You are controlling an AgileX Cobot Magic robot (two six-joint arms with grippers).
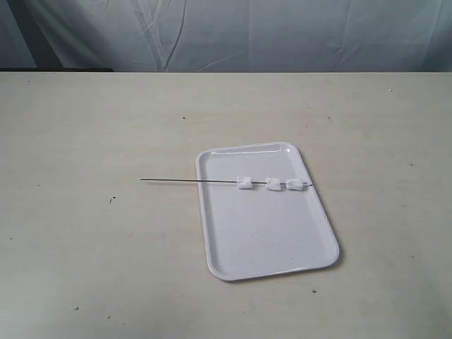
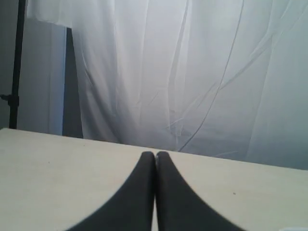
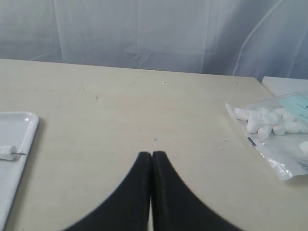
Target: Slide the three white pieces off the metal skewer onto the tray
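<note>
The glossy white tray (image 1: 265, 233) lies right of the table's middle in the exterior view. Across its far part rests the thin metal skewer (image 1: 183, 181), its bare end sticking out left over the table. Three white pieces are threaded on it above the tray: one (image 1: 244, 183), a second (image 1: 272, 184) and a third (image 1: 294, 185) near the tray's right rim. Neither arm shows in the exterior view. My left gripper (image 2: 155, 154) is shut on nothing above bare table. My right gripper (image 3: 152, 154) is also shut and empty; the tray's corner (image 3: 19, 126) and one piece (image 3: 6, 152) show beside it.
A clear plastic bag (image 3: 276, 132) of white lumps lies on the table in the right wrist view, beside a white object (image 3: 286, 84) at the table's edge. A pale curtain (image 1: 233, 35) hangs behind the table.
</note>
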